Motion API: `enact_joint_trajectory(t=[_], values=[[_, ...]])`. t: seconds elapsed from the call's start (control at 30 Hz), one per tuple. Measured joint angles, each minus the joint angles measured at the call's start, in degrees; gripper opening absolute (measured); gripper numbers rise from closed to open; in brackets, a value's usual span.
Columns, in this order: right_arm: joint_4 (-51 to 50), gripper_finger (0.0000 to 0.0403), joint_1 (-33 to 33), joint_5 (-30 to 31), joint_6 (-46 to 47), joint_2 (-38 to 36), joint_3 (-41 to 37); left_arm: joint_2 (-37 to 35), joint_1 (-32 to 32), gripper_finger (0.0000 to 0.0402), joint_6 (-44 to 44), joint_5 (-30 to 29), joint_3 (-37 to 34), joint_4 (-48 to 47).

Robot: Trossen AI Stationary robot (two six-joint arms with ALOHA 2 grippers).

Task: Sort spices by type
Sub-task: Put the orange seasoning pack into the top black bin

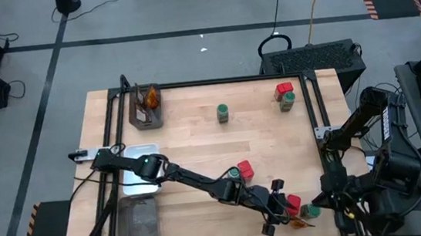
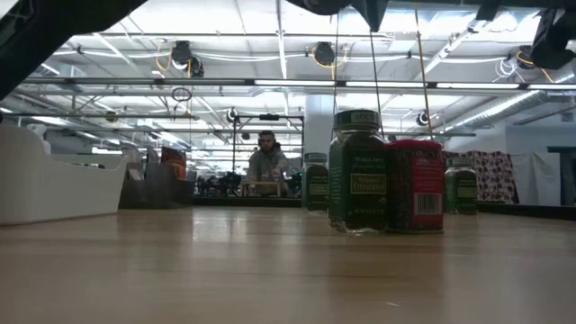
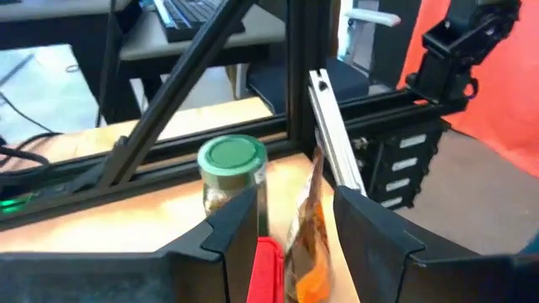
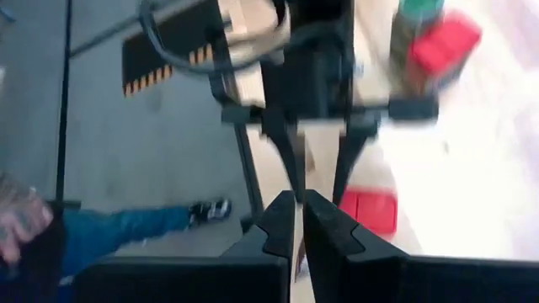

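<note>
My left gripper (image 3: 295, 204) (image 1: 279, 204) reaches low to the table's near right corner and is open. Between its fingers stand a red packet (image 3: 268, 268) and a brown-orange sachet (image 3: 308, 240); I cannot tell whether either finger touches them. A green-lidded jar (image 3: 231, 172) stands just beyond one finger. In the high view these are the packet (image 1: 291, 201), the jar (image 1: 311, 211) and the sachet (image 1: 306, 222). My right gripper (image 4: 295, 217) is shut and holds nothing, raised at the table's right edge.
A jar and a red packet (image 1: 240, 169) stand mid-table, a lone jar (image 1: 223, 113) farther back, and a packet with a jar (image 1: 285, 95) at the far right. A tray with sachets (image 1: 145, 109) is at the far left; a white tray (image 1: 135, 176) and a grey tray (image 1: 137, 222) are at the left. A black frame rail (image 3: 333, 143) borders the corner. A person (image 2: 266, 162) sits beyond the table.
</note>
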Motion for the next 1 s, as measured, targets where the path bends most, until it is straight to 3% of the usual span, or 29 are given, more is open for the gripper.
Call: enact_joint_trajectory(t=[0.2,0.4,0.77,1.0], values=[[-2.2,0.0008,-0.2,-3.1,4.0,0.0,-1.6,0.3,0.0,0.0159,0.0,-0.2,0.0,0.9],[-0.1,0.0008,-2.4,-10.6,5.4,0.0,-6.1,0.5,0.0,0.0159,0.0,-0.1,0.0,0.6],[8.5,0.0008,-5.9,-16.8,0.6,0.0,-12.6,0.5,-0.3,0.0159,0.0,0.7,0.0,0.6],[11.9,0.0008,-7.5,-17.0,-2.5,0.0,-14.0,2.2,-0.3,0.0159,0.0,0.9,0.1,2.6]])
